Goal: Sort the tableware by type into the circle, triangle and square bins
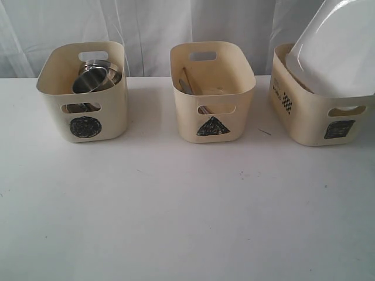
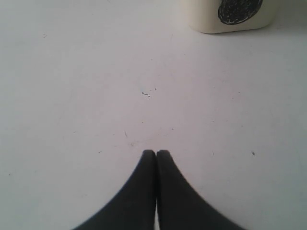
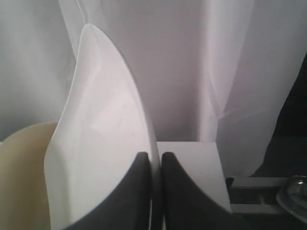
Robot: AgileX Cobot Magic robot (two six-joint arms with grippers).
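Note:
Three cream bins stand in a row on the white table. The circle bin (image 1: 88, 111) on the left holds steel cups (image 1: 94, 77). Cutlery and chopsticks (image 1: 188, 85) lie in the triangle bin (image 1: 214, 111) in the middle. The large white plate (image 1: 340, 50) leans tilted in the square bin (image 1: 316, 114) on the right. My right gripper (image 3: 154, 155) is shut on the plate's (image 3: 103, 143) rim, over that bin's wall (image 3: 21, 177). My left gripper (image 2: 156, 153) is shut on nothing, well above bare table, with the circle bin (image 2: 230, 14) some way ahead. Neither gripper shows in the exterior view.
A white curtain (image 1: 176, 23) hangs behind the bins. The table's far edge (image 3: 192, 158) and a dark frame with a glass object (image 3: 292, 191) lie beyond the square bin in the right wrist view.

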